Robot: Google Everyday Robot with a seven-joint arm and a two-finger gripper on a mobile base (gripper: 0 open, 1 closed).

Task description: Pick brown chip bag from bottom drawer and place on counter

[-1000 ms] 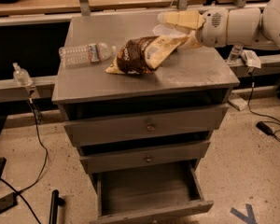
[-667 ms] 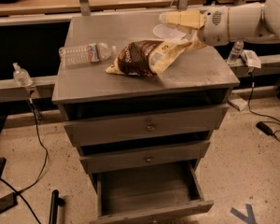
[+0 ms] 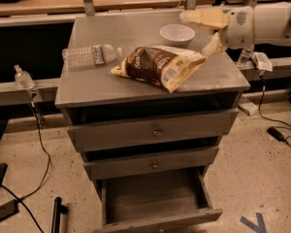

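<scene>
- Clearly, the brown chip bag (image 3: 157,67), a crinkly packet with a dark brown centre, pale lettering and cream-yellow ends, lies flat on the counter (image 3: 111,28), the smooth grey top of the drawer cabinet.
- It rests towards the near right of that top, with its long side running left to right and a white label patch facing up near its right end.
- The gripper (image 3: 196,34), with two cream-coloured fingers on a white arm, reaches in from the right above the counter's far right part.
- Its jaws are spread wide with nothing between them; the lower finger (image 3: 212,45) ends just beside the bag's right corner, and it cannot be told whether they touch.
- A small white bowl (image 3: 177,34) sits upright beyond the bag, just left of the gripper.
- A clear plastic water bottle (image 3: 89,56) lies on its side left of the bag, apart from it.
- The bottom drawer (image 3: 157,221), the deepest grey box, is pulled out towards the viewer, and its inside shows only bare grey boards.
- The two shallower grey drawers with round knobs (image 3: 153,130) above it stand slightly ajar.
</scene>
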